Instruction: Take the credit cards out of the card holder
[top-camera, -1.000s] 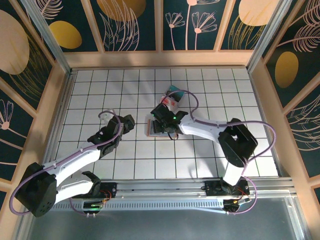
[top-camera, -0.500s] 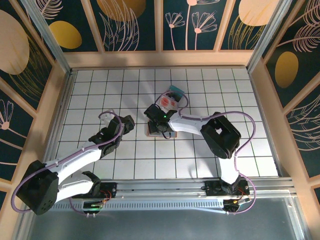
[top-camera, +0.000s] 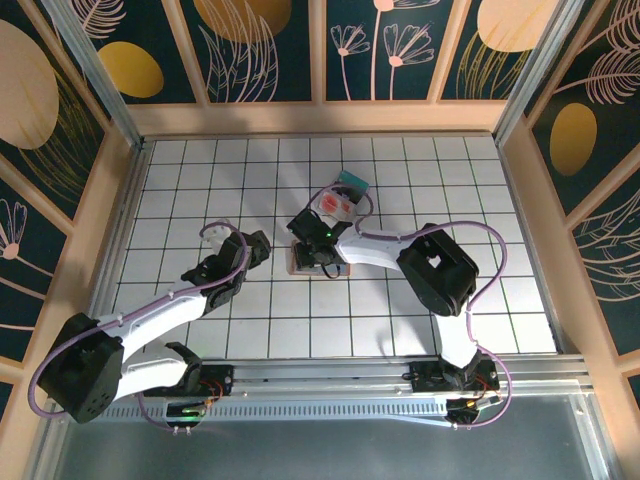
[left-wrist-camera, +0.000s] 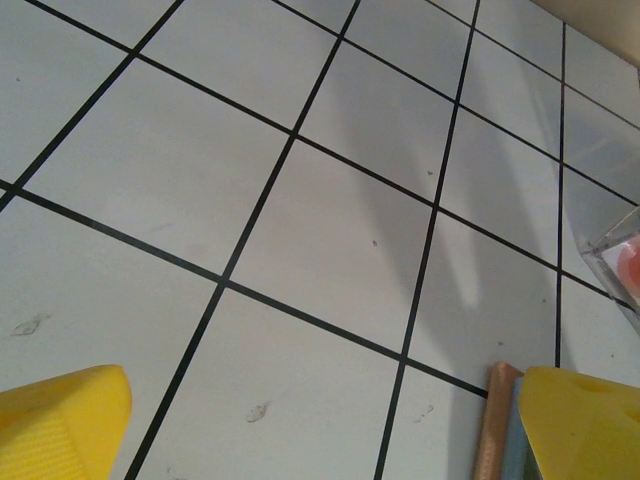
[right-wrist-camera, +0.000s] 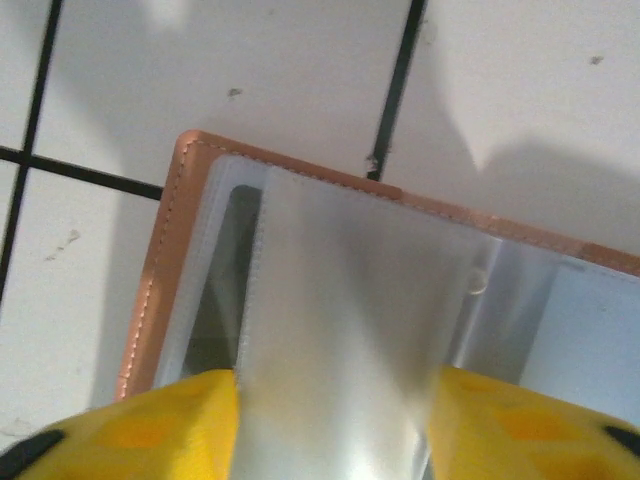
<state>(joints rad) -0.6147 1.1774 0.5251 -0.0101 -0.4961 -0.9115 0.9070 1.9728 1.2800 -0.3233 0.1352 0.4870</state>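
The card holder (top-camera: 302, 260) lies open on the tiled table near the middle, its tan leather rim (right-wrist-camera: 160, 260) framing frosted plastic sleeves. My right gripper (top-camera: 318, 250) hangs directly over it. In the right wrist view the right gripper (right-wrist-camera: 335, 420) has a yellow finger pressed against each side of one raised frosted sleeve (right-wrist-camera: 340, 300). The credit cards are hidden. My left gripper (top-camera: 256, 246) sits to the holder's left, a little apart. The left gripper (left-wrist-camera: 325, 425) is open over bare tile, with the holder's tan edge (left-wrist-camera: 494, 420) beside its right fingertip.
A clear plastic box (top-camera: 340, 200) with red and teal contents stands just behind the holder; its corner (left-wrist-camera: 620, 262) shows at the right of the left wrist view. Wooden walls ring the table. Bare tiles lie left, right and in front.
The right arm swung left and settled over the holder, and its jaws narrowed onto the sleeve. The left arm barely moved and stayed open.
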